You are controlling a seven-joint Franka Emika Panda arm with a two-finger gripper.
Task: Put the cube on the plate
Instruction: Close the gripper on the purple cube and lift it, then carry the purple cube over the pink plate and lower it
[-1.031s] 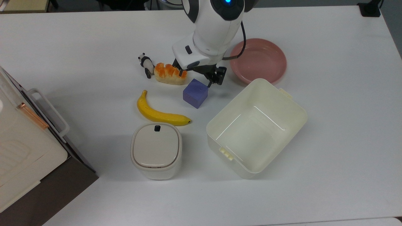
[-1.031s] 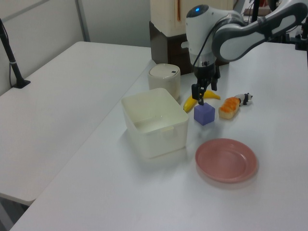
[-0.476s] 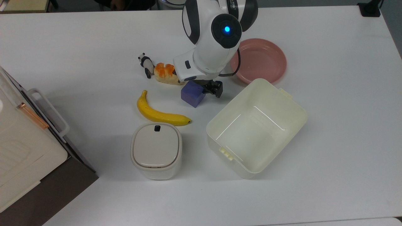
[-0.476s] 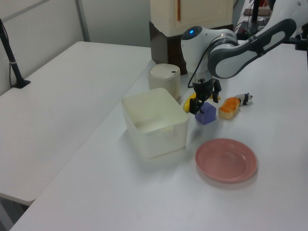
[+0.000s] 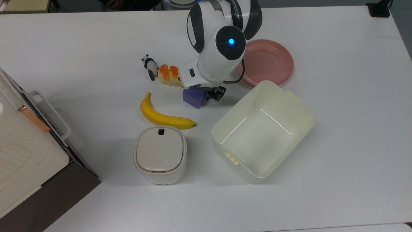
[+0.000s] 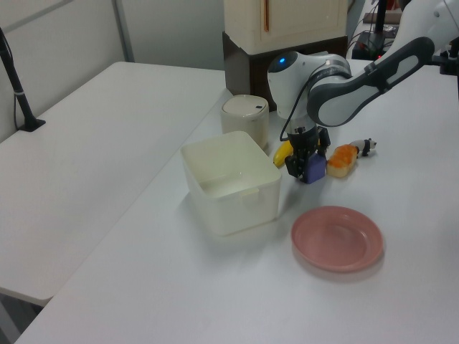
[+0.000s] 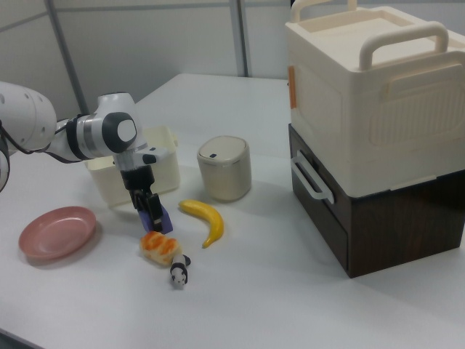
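The purple-blue cube (image 5: 192, 98) rests on the white table between the bread and the cream tub. My gripper (image 5: 206, 94) is down at table height right at the cube, and the white hand above it covers the cube's top and far side in the top view. In the left view the gripper (image 6: 301, 163) sits against the cube (image 6: 314, 170). From the right view the cube (image 7: 158, 218) pokes out below the gripper (image 7: 145, 203). The pink plate (image 5: 270, 61) lies bare at the top view's upper right, about a hand's width from the cube.
A cream rectangular tub (image 5: 299, 106) stands open just right of the cube in the top view. Bread (image 5: 169, 75), a panda figure (image 5: 149, 66), a banana (image 5: 162, 116) and a lidded bin (image 5: 160, 154) crowd the cube's left and front. Stacked boxes (image 5: 22, 145) fill the top view's left edge.
The arm has come down from above the cube until the gripper is level with it. The cube has slid slightly towards the top view's left.
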